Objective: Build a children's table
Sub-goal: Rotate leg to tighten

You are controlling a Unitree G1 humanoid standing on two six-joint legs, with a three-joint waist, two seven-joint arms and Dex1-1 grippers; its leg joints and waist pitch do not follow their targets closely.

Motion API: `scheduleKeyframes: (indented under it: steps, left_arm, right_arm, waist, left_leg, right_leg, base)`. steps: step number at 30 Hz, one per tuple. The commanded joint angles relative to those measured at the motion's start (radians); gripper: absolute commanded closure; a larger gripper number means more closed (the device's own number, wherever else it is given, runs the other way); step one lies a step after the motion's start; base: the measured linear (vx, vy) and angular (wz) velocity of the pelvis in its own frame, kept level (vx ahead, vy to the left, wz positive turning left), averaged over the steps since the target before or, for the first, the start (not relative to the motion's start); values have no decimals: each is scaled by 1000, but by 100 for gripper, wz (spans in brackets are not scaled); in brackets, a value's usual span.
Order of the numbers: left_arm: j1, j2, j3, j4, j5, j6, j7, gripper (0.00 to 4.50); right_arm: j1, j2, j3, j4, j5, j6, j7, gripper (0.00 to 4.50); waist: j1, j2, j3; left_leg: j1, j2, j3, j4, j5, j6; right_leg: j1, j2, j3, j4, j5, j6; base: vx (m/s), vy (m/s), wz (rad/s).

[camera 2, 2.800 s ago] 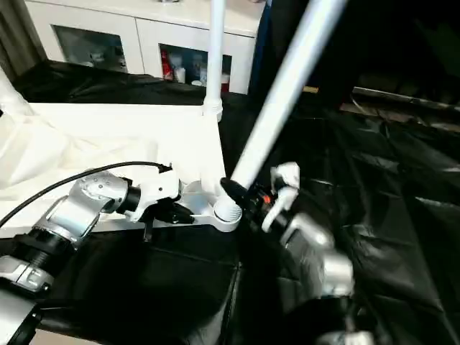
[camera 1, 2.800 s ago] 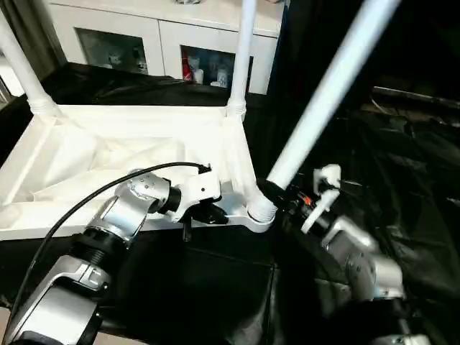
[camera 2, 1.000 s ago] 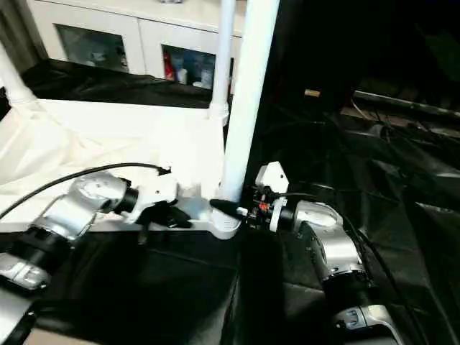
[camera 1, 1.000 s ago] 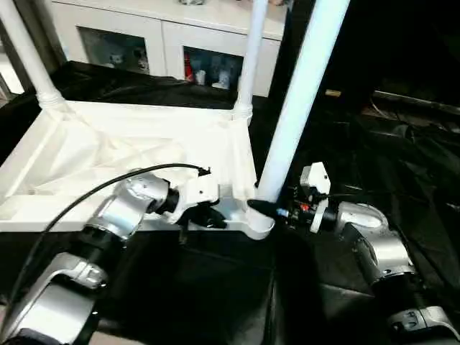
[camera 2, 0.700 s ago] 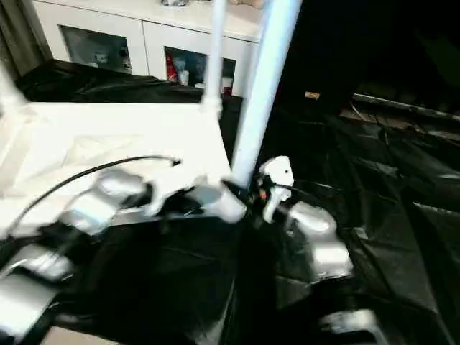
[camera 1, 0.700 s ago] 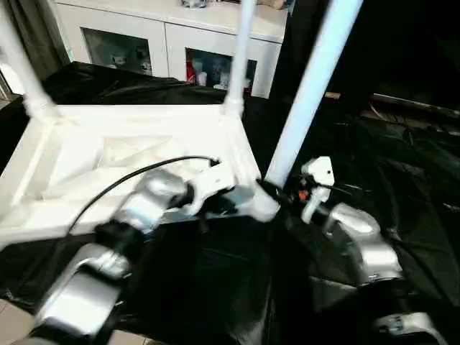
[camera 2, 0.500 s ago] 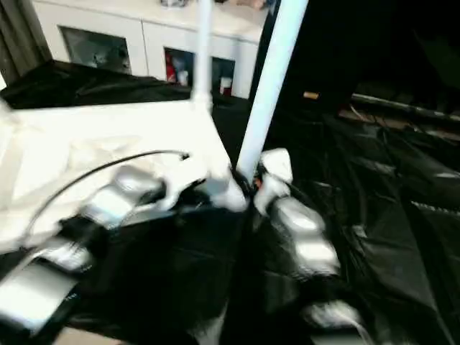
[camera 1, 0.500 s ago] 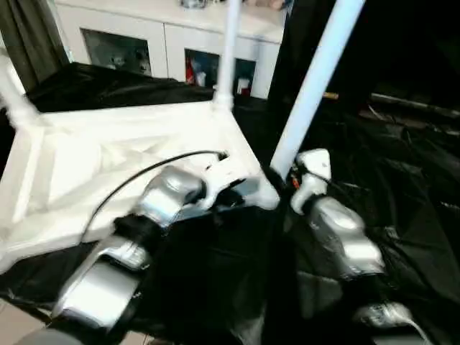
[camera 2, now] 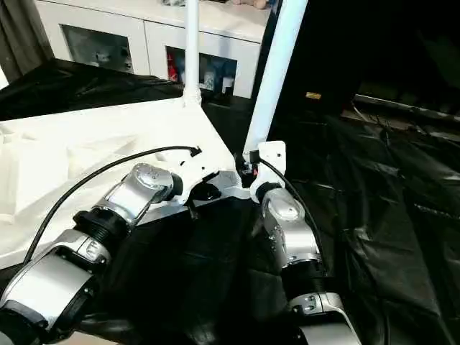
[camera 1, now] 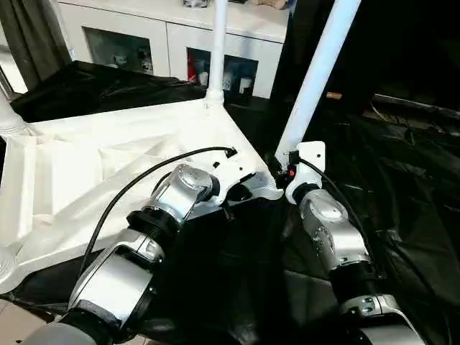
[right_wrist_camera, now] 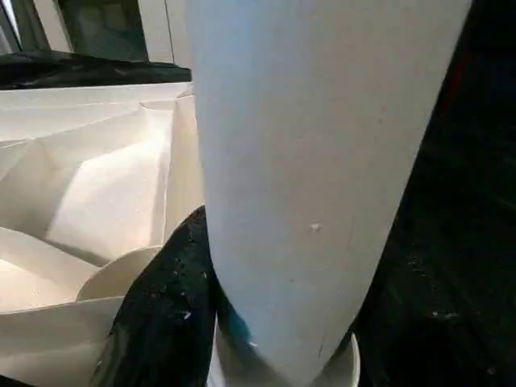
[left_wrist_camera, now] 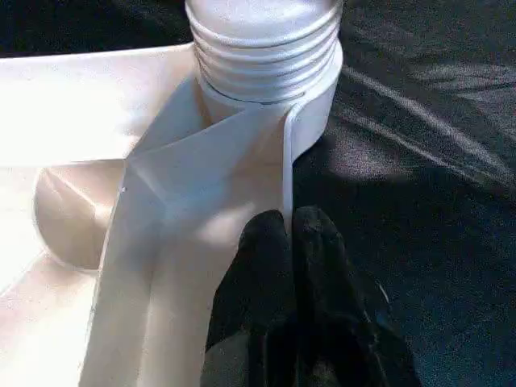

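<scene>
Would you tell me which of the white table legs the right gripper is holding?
The near-corner leg, the thick one leaning up to the right. The right gripper clasps its base; the slimmer far leg stands free.

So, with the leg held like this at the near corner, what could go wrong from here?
The near leg leans in its corner socket, so it may jam or pop out if the right end effector lets go. The left end effector pinches only the thin edge of the tabletop; it could slip.
</scene>
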Motion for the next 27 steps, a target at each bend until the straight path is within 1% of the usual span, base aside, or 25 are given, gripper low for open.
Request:
scheduleKeyframes:
  steps: [1, 3, 7, 8, 9, 10, 11, 12, 13, 14, 15, 17, 19, 20, 21, 22, 24, 25, 26, 27]
  left_arm:
    - [-20, 7, 11, 34, 29, 5, 65, 450]
    - [-22, 9, 9, 39, 27, -2, 59, 450]
    - [-24, 9, 9, 43, 26, -6, 56, 450]
    - [-26, 9, 9, 46, 26, -7, 56, 450]
    - [-28, 10, 10, 48, 25, -9, 53, 450]
    - [-28, 11, 10, 47, 24, -9, 51, 450]
    - [-29, 12, 10, 47, 24, -10, 49, 450]
    - [-30, 13, 9, 48, 24, -12, 48, 450]
    - [-31, 15, 10, 51, 24, -16, 45, 450]
    - [-32, 15, 10, 51, 24, -17, 44, 450]
    - [-33, 17, 10, 52, 23, -19, 41, 450]
    - [-34, 19, 10, 53, 23, -23, 37, 450]
    - [-34, 20, 10, 53, 23, -25, 35, 450]
    - [-34, 21, 10, 52, 22, -26, 34, 450]
    - [-34, 22, 10, 49, 22, -30, 31, 450]
    - [-34, 22, 10, 49, 22, -30, 31, 450]
    - [-30, 28, 6, 40, 18, -46, 12, 450]
    - [-28, 30, 5, 37, 16, -53, 5, 450]
    - [-25, 32, 5, 33, 14, -58, 0, 450]
    - [-23, 34, 4, 31, 14, -59, -3, 450]
  right_arm:
    - [53, 0, 35, 80, -30, 83, -2, 263]
    - [48, 2, 31, 87, -38, 86, -12, 263]
    - [43, 1, 20, 92, -31, 89, -15, 263]
    - [42, 1, 19, 93, -31, 89, -14, 228]
    - [39, 0, 15, 94, -24, 89, -10, 207]
    - [37, 0, 14, 94, -22, 90, -7, 207]
    - [35, -2, 13, 95, -21, 89, -4, 190]
    - [33, -2, 13, 97, -21, 88, -3, 190]
    - [27, -6, 14, 98, -19, 84, 5, 188]
    - [26, -7, 14, 99, -19, 84, 6, 177]
    - [22, -10, 13, 98, -18, 79, 12, 169]
    - [17, -18, 16, 92, -15, 65, 34, 143]
    - [16, -22, 17, 89, -15, 57, 44, 135]
    - [18, -24, 18, 84, -12, 53, 53, 110]
    - [21, -28, 18, 72, -4, 46, 73, 110]
    - [21, -28, 18, 71, -4, 45, 74, 99]
    - [36, -47, 23, 30, 14, 14, 137, 90]
    - [41, -55, 25, 18, 15, 6, 151, 76]
    - [46, -67, 26, 7, 13, -6, 162, 66]
    - [47, -73, 25, 4, 13, -15, 171, 66]
  waist:
    - [-3, 17, -34]
    - [-3, 19, -33]
    - [-5, 17, -32]
    - [-5, 18, -32]
    - [-5, 17, -32]
    - [-5, 18, -31]
    - [-5, 17, -31]
    - [-6, 18, -31]
    - [-7, 18, -33]
    - [-7, 15, -34]
    - [-7, 17, -32]
    - [-8, 19, -31]
    - [-7, 17, -31]
    - [-7, 17, -34]
    - [-7, 16, -35]
    - [-6, 16, -36]
    - [-3, 15, -44]
    - [-3, 14, -45]
    - [0, 16, -53]
    - [0, 15, -54]
  left_leg:
    - [23, 46, -24, -79, -403, -45]
    - [23, 46, -24, -80, -408, -46]
    - [23, 46, -25, -81, -420, -47]
    - [23, 46, -26, -81, -424, -48]
    - [24, 47, -26, -81, -427, -48]
    - [24, 47, -26, -81, -431, -48]
    - [23, 47, -27, -82, -436, -49]
    - [24, 46, -27, -81, -438, -49]
    - [23, 46, -27, -81, -436, -50]
    - [19, 47, -27, -81, -421, -48]
    - [20, 46, -26, -82, -415, -44]
    - [20, 47, -25, -82, -412, -43]
    - [20, 47, -24, -81, -407, -39]
    - [16, 47, -23, -81, -380, -35]
    - [15, 47, -22, -80, -365, -33]
    - [13, 47, -22, -79, -350, -30]
    - [6, 47, -17, -72, -255, -2]
    - [4, 46, -16, -68, -228, 7]
    - [1, 44, -14, -59, -132, 36]
    - [1, 44, -12, -56, -108, 49]
  right_leg:
    - [0, -84, 48, -105, -331, -142]
    - [-2, -85, 49, -107, -340, -138]
    - [-4, -84, 48, -108, -358, -131]
    - [-5, -85, 49, -109, -363, -131]
    - [-6, -86, 49, -110, -368, -130]
    - [-6, -86, 49, -110, -373, -129]
    - [-6, -86, 48, -111, -382, -126]
    - [-7, -85, 49, -112, -388, -127]
    - [-7, -86, 49, -111, -382, -129]
    - [-2, -86, 49, -110, -361, -129]
    - [-5, -85, 49, -109, -348, -133]
    - [-4, -86, 49, -109, -344, -138]
    - [-3, -86, 49, -109, -340, -142]
    - [2, -86, 49, -106, -309, -149]
    - [3, -86, 50, -103, -288, -152]
    - [6, -86, 49, -101, -266, -156]
    - [18, -83, 47, -86, -113, -183]
    - [20, -82, 47, -82, -73, -191]
    - [27, -80, 45, -64, 82, -215]
    - [27, -79, 44, -60, 127, -226]
  base:
    - [0, 0, 0]
    - [0, 0, 0]
    - [0, 0, 0]
    - [0, 0, 0]
    - [0, 0, 0]
    - [0, 0, 0]
    - [0, 0, 0]
    - [0, 0, 0]
    - [0, 0, 0]
    - [0, 0, 0]
    - [0, 0, 0]
    - [0, 0, 0]
    - [0, 0, 0]
    - [0, 0, 0]
    - [0, 0, 0]
    - [0, 0, 0]
    - [0, 0, 0]
    - [0, 0, 0]
    - [0, 0, 0]
    - [0, 0, 0]
